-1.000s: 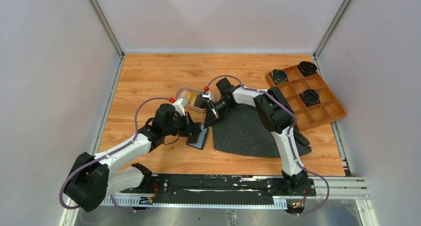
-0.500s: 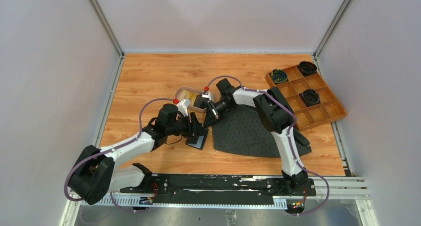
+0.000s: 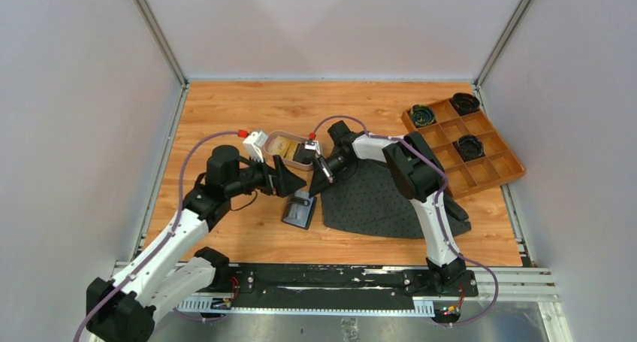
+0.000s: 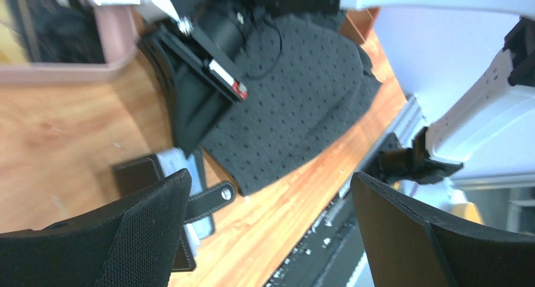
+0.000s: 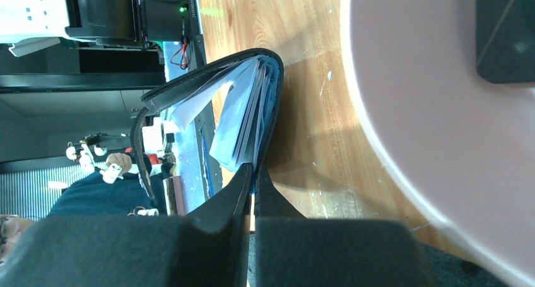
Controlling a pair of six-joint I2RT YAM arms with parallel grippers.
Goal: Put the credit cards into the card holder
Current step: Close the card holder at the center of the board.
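The black card holder [image 3: 299, 210] lies open on the wood, a pale blue-grey card [image 4: 171, 163] in it and its snap tab [image 4: 211, 199] out to one side. My left gripper [image 3: 297, 181] hovers just up and left of it, open, with nothing between its fingers [image 4: 132, 236]. My right gripper [image 3: 317, 186] is shut on the holder's upper edge [image 5: 268, 110]; pale cards [image 5: 236, 123] fan out inside. A gold-yellow card [image 3: 284, 144] and a black card [image 3: 303, 155] lie in the pink tray [image 3: 272, 140].
A black perforated mat [image 3: 375, 199] lies right of the holder under the right arm. At the back right stands an orange-brown compartmented box [image 3: 481, 169] with black round items. The pink tray's rim [image 5: 404, 142] is close to the right fingers.
My left gripper has opened and drawn back up and left, away from the card holder, leaving the pale card in it. The right gripper has stayed put.
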